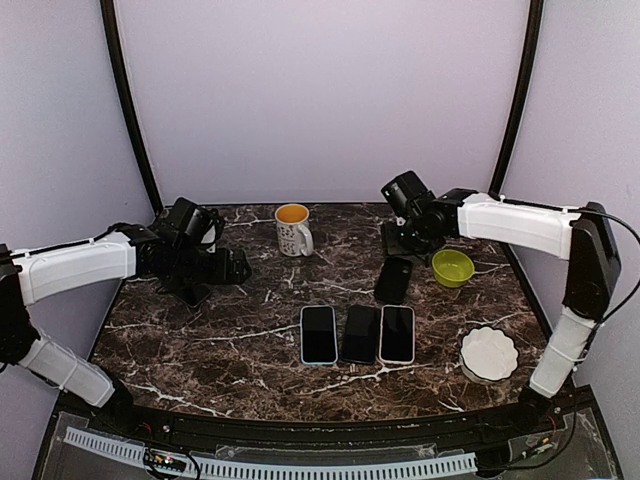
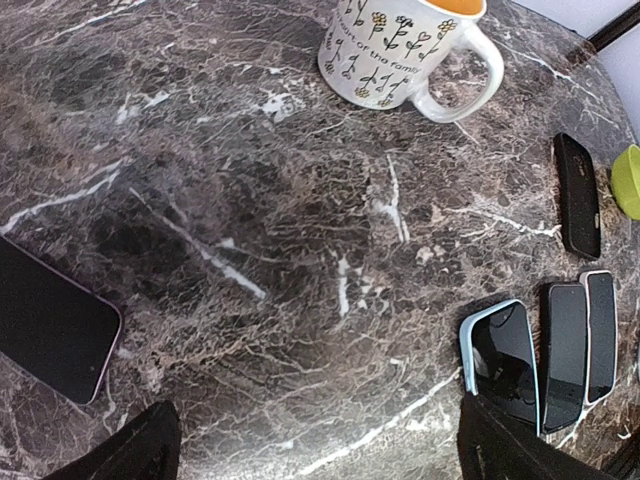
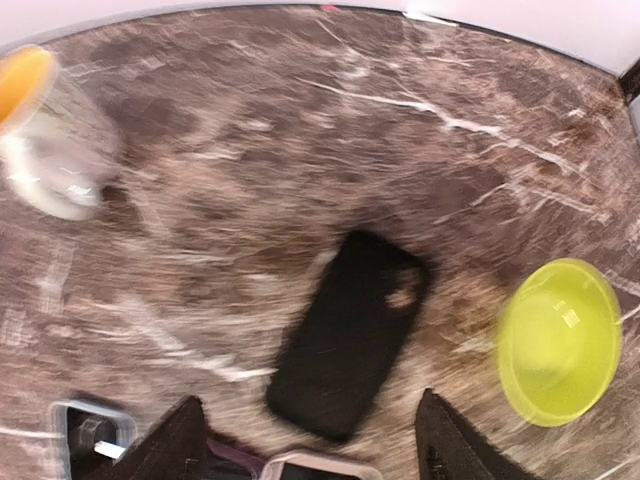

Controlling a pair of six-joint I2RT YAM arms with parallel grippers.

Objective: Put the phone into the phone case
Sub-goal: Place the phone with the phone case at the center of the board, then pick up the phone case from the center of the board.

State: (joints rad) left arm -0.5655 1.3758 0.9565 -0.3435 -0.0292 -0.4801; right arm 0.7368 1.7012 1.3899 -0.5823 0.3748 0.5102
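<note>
Phone (image 2: 50, 320) position: flat on table (image 1: 200, 350), dark face up, near left gripper (image 2: 320, 455). Left gripper: fully spread, empty, above marble. Centre: row of three handsets (image 1: 360, 333), side by side. Further right: black case (image 3: 350, 335), flat, camera cutout visible, below right gripper (image 3: 305, 440); fingers well apart, nothing held. Step in hand, by judgement: approach, no grasp yet. Next: lower onto phone, close on long edges, carry to case, align with cutout.

Dark brown marble-look tabletop (image 1: 200, 340) w/ white veins, lit evenly. Enclosed by pale lilac walls (image 1: 320, 100); black poles (image 1: 130, 110) seen at rear corners.
</note>
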